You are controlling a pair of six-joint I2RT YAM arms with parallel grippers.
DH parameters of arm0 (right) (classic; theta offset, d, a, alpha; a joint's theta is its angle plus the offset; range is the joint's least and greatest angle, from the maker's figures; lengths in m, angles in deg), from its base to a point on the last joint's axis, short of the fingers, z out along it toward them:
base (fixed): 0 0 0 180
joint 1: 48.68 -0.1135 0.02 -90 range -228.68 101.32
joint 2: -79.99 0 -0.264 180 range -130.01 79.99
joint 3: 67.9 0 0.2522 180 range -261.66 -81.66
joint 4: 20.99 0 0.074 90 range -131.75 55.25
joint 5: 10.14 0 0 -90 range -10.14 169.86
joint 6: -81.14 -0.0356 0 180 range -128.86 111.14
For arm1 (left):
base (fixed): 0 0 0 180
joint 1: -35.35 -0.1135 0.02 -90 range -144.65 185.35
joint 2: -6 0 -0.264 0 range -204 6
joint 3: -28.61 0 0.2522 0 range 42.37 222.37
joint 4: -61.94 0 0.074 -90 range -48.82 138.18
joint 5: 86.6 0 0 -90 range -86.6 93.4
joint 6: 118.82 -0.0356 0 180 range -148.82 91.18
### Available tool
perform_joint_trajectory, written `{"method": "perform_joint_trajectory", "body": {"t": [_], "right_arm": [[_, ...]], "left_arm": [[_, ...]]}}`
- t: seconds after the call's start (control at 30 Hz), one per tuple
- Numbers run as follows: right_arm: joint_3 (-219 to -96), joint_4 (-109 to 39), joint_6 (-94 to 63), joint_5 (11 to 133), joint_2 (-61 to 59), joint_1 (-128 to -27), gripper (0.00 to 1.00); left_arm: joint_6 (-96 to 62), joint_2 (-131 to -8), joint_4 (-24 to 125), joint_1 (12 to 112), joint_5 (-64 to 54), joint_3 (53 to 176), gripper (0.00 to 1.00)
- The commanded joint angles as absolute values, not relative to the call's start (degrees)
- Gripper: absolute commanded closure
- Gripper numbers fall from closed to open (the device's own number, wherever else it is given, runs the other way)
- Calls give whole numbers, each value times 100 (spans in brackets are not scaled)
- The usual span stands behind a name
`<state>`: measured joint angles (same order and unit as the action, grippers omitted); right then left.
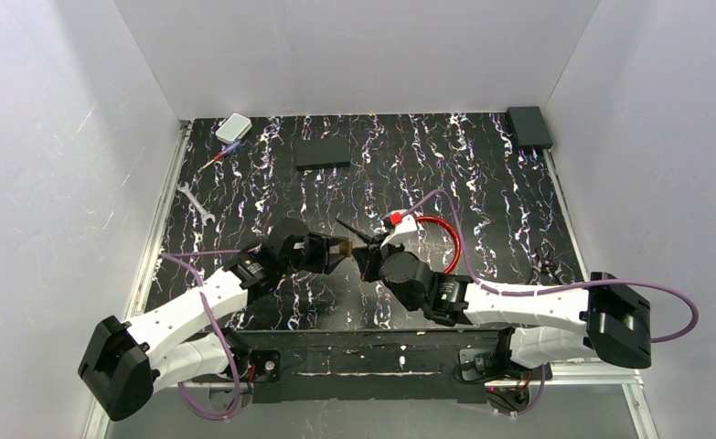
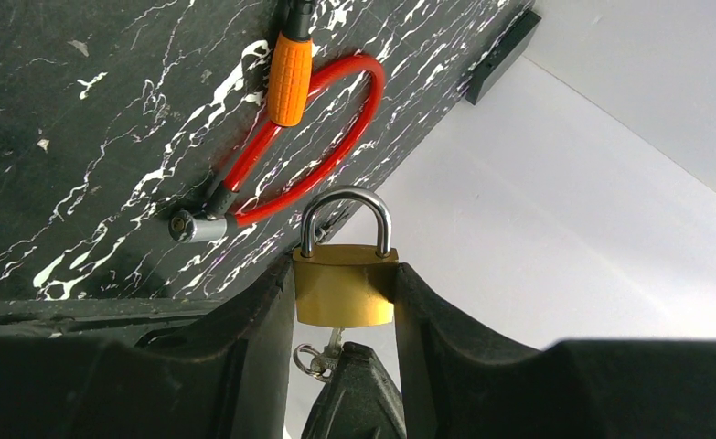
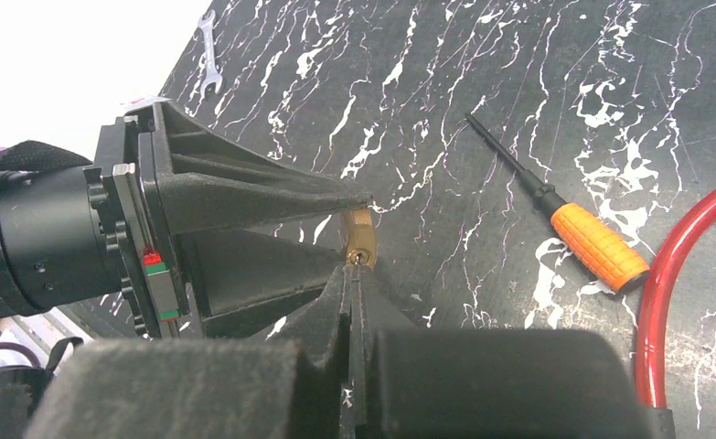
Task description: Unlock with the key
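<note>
Close to the near edge of the desk, the two arms lean in toward each other and meet nose to nose above the black marbled top. The left gripper has its fingers clenched on the flat sides of a small brass padlock, one on each side of the body. The lock's silver shackle stands free above them and looks closed.

The right gripper comes at the lock from the opposite side, its fingers pressed together on the key. This is a small silver one with a wire ring hanging from it, and it sits right at the underside of the padlock's body. From the right wrist view, the fingertips touch the brass at the keyway. I cannot tell how deep the key goes in.

Just beyond the grippers, a little orange-handled screwdriver with a thin black shaft lies flat on the desk. Its handle butts against a red cable loop, which ends in a silver head.

Farther back on the left lies a small silver wrench. Beyond that, a flat black plate sits near the middle. A white box is at the far left corner and a black box at the far right.
</note>
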<state>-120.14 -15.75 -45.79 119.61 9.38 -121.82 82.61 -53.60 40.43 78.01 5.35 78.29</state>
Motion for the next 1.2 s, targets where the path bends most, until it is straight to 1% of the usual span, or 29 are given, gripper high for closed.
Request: {"method": "perform_joint_trajectory", "body": {"t": [0.0, 0.17, 0.37, 0.53, 0.7, 0.87, 1.0, 1.17], "right_arm": [[-12437, -1416, -4753, 12106, 834, -12198, 99], [-12656, -1768, -4912, 12317, 727, -12198, 99], [-12459, -1138, -4408, 11882, 538, -12198, 99], [-12362, -910, -4443, 12013, 468, -12198, 99], [-12652, -1419, -4896, 12396, 374, -12145, 99], [-12454, -654, -4240, 11708, 388, -12054, 99], [-12472, -573, -3601, 10971, 452, -11888, 99], [-12341, -587, -3872, 10526, 545, -11582, 99]], "left_arm": [[8089, -5291, 4251, 7900, 88, 8170, 100], [8082, -5280, 4262, 7900, 81, 8182, 100], [8127, -5283, 4339, 7903, -2, 8208, 100], [8194, -5277, 4447, 7895, -98, 8174, 100], [8192, -5261, 4466, 7902, -106, 8182, 100], [8175, -5213, 4693, 7898, -194, 8107, 100], [8026, -5102, 4572, 7902, -214, 8104, 100], [8052, -5060, 4743, 7896, -214, 8023, 100]]}}
